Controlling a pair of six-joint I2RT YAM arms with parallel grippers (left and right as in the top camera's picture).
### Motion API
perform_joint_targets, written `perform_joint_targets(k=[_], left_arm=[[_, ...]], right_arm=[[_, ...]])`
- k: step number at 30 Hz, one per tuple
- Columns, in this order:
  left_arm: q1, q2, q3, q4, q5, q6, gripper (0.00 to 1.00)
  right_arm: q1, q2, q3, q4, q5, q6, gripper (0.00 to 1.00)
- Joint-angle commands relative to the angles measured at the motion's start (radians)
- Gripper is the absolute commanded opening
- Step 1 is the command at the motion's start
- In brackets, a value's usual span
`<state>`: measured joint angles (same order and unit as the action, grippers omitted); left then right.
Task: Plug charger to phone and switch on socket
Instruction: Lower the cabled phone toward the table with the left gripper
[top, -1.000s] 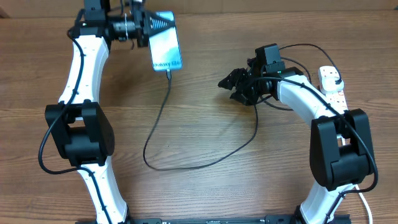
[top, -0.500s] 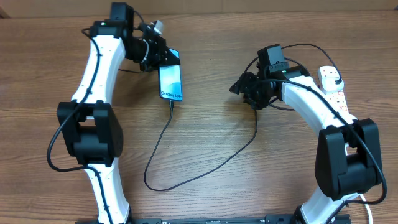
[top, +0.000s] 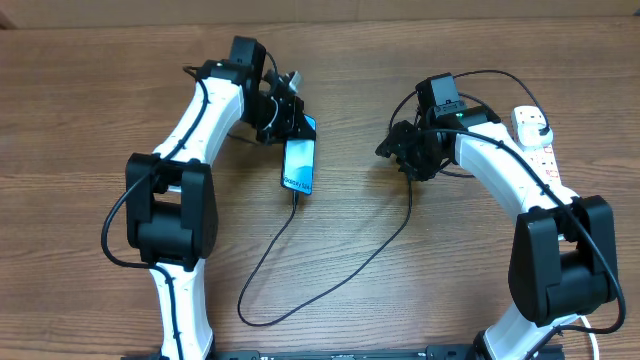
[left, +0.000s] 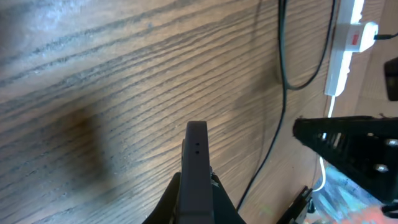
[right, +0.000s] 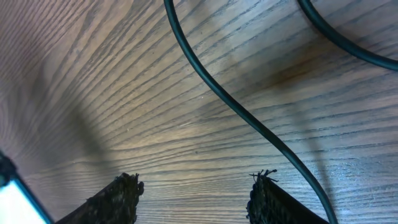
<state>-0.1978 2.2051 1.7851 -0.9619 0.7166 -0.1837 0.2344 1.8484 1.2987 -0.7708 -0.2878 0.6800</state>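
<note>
The phone (top: 298, 164), light blue screen up, is held by its top end in my left gripper (top: 292, 120), shut on it, at the table's upper middle. In the left wrist view the phone shows edge-on (left: 197, 162) between the fingers (left: 196, 186). The black charger cable (top: 330, 285) is plugged into the phone's lower end and loops across the table to the right. My right gripper (top: 398, 150) is open and empty just above the wood, with the cable (right: 236, 106) running beside its fingers (right: 196, 190). The white socket (top: 535, 135) lies at the far right with the white plug head in it.
The socket strip also shows in the left wrist view (left: 345, 50) with its red switch marks. Its thick white cord (top: 590, 325) runs down the right edge. Cable slack lies in a loop at the lower middle of the table.
My left gripper has carried the phone right and down toward the table's middle, dragging the cable loop with it. My right gripper has shifted slightly right, staying open.
</note>
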Motion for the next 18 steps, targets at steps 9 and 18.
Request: perform_joint_targets(k=[9, 18], left_arm=[[-0.060, -0.006, -0.161, 0.217, 0.017, -0.165, 0.04], [-0.069, -0.005, -0.196, 0.265, 0.008, -0.199, 0.04]], right_arm=[[-0.006, -0.031, 0.004, 0.001, 0.011, -0.005, 0.60], [-0.006, -0.031, 0.004, 0.001, 0.011, -0.005, 0.59]])
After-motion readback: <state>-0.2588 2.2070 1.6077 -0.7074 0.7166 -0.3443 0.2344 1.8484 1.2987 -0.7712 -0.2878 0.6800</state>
